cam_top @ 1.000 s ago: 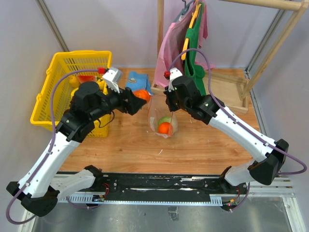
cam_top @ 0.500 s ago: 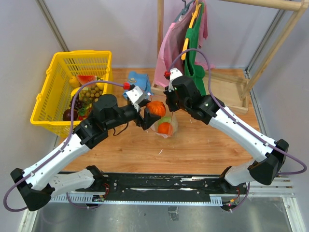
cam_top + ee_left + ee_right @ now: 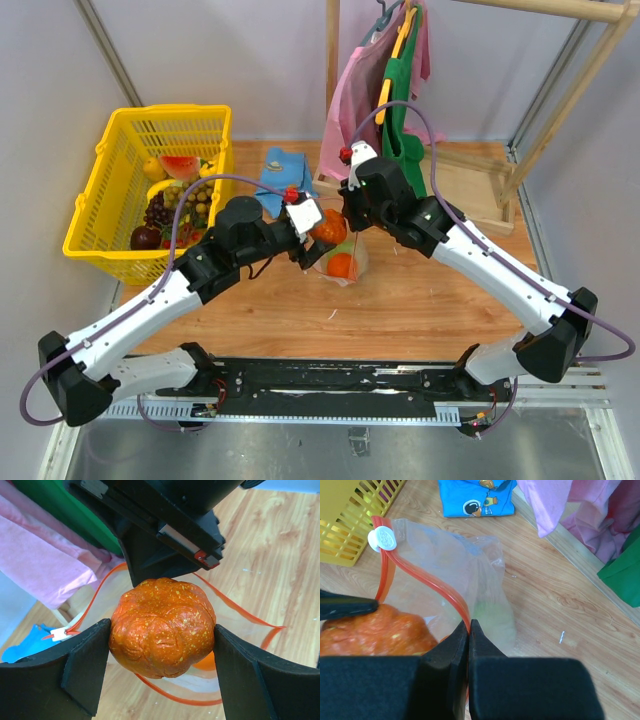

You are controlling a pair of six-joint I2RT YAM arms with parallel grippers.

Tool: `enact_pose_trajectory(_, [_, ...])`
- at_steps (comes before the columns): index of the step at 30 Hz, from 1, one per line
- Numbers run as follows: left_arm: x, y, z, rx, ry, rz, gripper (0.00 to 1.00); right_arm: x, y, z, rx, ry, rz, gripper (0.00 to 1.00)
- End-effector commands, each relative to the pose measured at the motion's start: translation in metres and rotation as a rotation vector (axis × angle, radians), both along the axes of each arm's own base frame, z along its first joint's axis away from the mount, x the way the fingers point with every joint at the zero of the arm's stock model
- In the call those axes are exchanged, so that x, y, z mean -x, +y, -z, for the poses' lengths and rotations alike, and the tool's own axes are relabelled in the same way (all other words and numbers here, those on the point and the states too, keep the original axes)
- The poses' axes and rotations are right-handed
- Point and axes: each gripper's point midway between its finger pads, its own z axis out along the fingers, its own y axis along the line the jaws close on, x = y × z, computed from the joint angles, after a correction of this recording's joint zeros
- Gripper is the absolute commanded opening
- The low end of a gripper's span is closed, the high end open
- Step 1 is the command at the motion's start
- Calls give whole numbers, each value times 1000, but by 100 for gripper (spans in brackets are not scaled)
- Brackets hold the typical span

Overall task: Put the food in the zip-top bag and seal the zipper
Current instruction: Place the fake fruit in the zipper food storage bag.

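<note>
Left gripper (image 3: 162, 670) clamps orange fruit (image 3: 162, 627) over the zip-top bag (image 3: 470, 565) holding a green piece (image 3: 492, 616); right gripper (image 3: 469, 630) pinches zipper (image 3: 427, 582).

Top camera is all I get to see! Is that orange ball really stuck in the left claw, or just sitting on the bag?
Observer: It's held. The left wrist camera shows the bumpy orange fruit squeezed between both fingers of the left gripper, above the bag's open mouth.
Operator: Who holds the bag open?
Observer: The right gripper, shut on the red zipper strip.
Operator: Where's the slider?
Observer: The white slider sits at the strip's far end, near the yellow basket.
</note>
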Motion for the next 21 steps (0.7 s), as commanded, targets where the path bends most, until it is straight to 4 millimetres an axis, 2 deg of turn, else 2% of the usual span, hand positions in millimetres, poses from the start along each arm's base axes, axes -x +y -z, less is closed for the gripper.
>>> enact_pose_trajectory(1, [-17, -2, 3, -51, -89, -43, 42, 2, 14, -18, -42, -31, -35, 1])
enact_pose_trajectory(14, [-57, 20, 13, -64, -170, -289, 48, 0, 28, -16, -56, -28, -91, 1])
enact_pose_trajectory(18, [-64, 21, 18, -50, -169, -328, 55, -1, 33, -16, -63, -25, -102, 1])
enact_pose_trajectory(21, [-67, 20, 22, -44, -171, -339, 64, -1, 36, -14, -64, -20, -107, 1])
